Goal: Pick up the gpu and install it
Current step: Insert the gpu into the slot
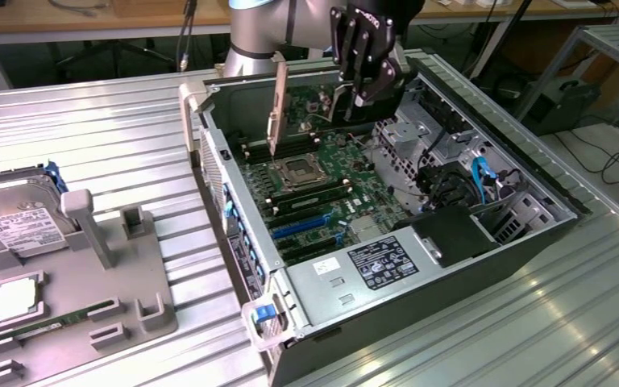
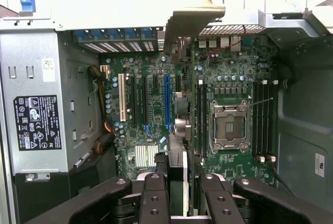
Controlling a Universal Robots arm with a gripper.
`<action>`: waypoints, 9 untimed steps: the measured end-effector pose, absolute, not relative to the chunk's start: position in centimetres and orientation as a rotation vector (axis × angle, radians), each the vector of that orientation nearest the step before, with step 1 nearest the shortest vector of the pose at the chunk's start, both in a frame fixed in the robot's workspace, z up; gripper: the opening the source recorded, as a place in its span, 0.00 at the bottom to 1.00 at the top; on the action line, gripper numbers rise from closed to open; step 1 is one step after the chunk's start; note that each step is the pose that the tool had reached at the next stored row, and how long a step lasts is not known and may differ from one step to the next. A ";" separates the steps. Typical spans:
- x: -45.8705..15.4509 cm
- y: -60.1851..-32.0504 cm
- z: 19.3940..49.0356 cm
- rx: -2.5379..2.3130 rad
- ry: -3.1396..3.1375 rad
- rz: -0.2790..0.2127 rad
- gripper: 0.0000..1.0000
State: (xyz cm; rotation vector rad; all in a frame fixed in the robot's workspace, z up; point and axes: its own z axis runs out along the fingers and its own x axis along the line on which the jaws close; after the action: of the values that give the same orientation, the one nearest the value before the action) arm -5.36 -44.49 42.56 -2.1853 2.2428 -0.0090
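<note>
The gpu (image 1: 337,113) hangs on edge inside the open computer case (image 1: 215,173), above the motherboard (image 1: 337,189). My gripper (image 1: 361,85) is shut on its end away from the bracket. Its metal bracket (image 1: 278,105) points toward the case's slotted rear wall at the exterior view's left. The wrist view looks straight down the card: the gpu (image 2: 177,169) runs as a thin edge from between my fingers (image 2: 155,195) out to its silver bracket (image 2: 195,18). Beneath it on one side lies the blue expansion slot (image 2: 167,102), and on the other the CPU socket (image 2: 229,128).
The power supply (image 1: 380,262) fills the case's near corner, with cables and drive bays (image 1: 471,181) at the exterior view's right. Beside the case stands a grey fixture (image 1: 105,250) with a hard drive (image 1: 14,222), a CPU (image 1: 17,297) and a RAM stick (image 1: 57,321).
</note>
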 end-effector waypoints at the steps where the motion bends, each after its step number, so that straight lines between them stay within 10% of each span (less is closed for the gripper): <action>1: -5.4 -44.5 42.5 -2.185 2.243 -0.009 0.28; 9: -5.4 -44.5 42.3 -2.185 2.242 -0.008 0.28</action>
State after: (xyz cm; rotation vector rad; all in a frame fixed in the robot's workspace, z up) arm -5.36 -44.49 42.34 -2.1851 2.2423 -0.0083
